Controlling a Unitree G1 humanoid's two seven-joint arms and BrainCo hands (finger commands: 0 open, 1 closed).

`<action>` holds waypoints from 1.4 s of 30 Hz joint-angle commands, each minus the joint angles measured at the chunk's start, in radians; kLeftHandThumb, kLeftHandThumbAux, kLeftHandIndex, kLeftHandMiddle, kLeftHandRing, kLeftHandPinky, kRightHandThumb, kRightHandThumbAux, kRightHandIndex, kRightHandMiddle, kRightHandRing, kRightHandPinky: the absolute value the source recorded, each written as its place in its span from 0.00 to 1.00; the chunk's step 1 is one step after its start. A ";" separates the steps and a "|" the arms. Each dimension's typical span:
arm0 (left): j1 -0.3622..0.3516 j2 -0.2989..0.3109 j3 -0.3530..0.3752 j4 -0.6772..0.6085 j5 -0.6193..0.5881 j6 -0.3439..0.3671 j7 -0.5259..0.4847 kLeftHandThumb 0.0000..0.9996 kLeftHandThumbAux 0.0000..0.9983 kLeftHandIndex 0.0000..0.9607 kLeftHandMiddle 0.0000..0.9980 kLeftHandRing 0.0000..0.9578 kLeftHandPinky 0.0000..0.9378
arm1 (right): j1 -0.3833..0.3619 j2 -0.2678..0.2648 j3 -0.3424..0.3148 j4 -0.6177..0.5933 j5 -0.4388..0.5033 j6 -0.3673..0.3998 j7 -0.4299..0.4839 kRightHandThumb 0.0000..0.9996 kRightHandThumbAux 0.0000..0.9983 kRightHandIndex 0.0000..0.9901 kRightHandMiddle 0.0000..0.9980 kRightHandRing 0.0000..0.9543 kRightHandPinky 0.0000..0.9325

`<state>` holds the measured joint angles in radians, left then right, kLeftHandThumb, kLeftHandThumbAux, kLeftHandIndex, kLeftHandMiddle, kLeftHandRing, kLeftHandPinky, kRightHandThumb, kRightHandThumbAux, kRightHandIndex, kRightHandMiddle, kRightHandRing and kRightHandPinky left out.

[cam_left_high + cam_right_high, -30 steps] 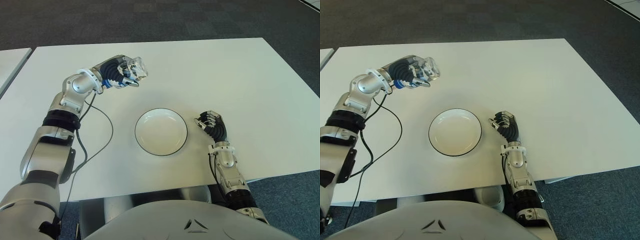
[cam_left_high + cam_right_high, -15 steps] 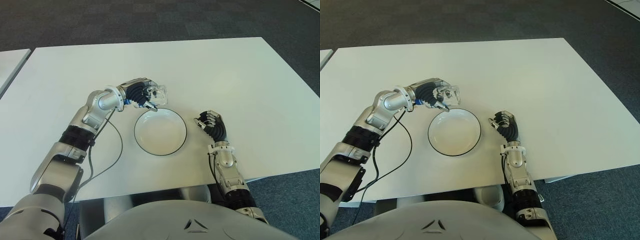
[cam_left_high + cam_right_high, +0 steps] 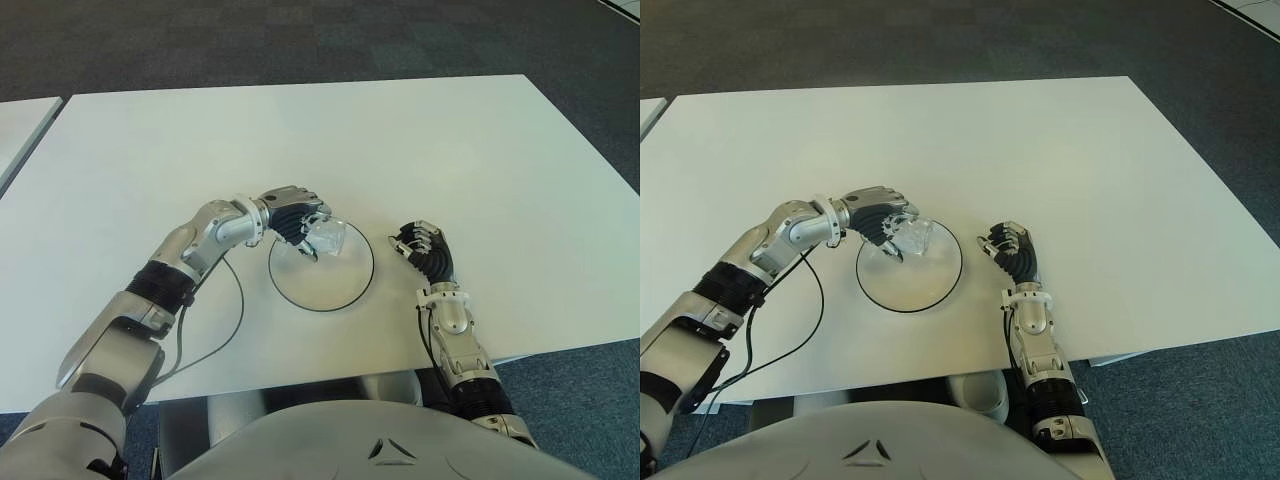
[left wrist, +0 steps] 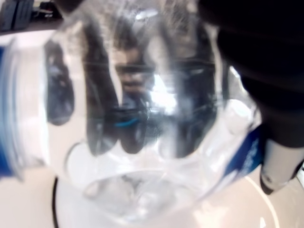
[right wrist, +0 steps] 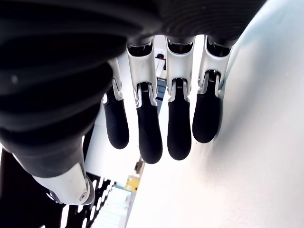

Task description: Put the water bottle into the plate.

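White table (image 3: 480, 150), robot at its near edge. Plate (image 3: 340, 290), white with a dark rim, sits on the table in front of the robot. Left hand (image 3: 292, 220) reaches over the plate's far-left rim, fingers wrapped around the clear water bottle (image 3: 328, 238). Bottle is tilted over the plate's far part; cannot tell whether it touches the plate. Right hand (image 3: 425, 250) shows just right of the plate, fingers loosely curled, holding nothing.
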<state>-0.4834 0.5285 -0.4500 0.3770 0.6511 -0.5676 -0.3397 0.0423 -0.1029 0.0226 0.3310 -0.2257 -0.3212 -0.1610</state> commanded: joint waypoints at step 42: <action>-0.113 0.049 -0.435 0.307 0.629 -0.019 0.784 0.31 0.58 0.07 0.14 0.14 0.16 | 0.006 -0.006 0.001 0.020 0.011 0.011 0.013 0.71 0.73 0.43 0.51 0.52 0.53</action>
<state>-0.6268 0.5690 -0.8348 0.6513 1.2502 -0.5768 0.5448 0.0413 -0.1095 0.0198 0.3372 -0.2197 -0.3189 -0.1554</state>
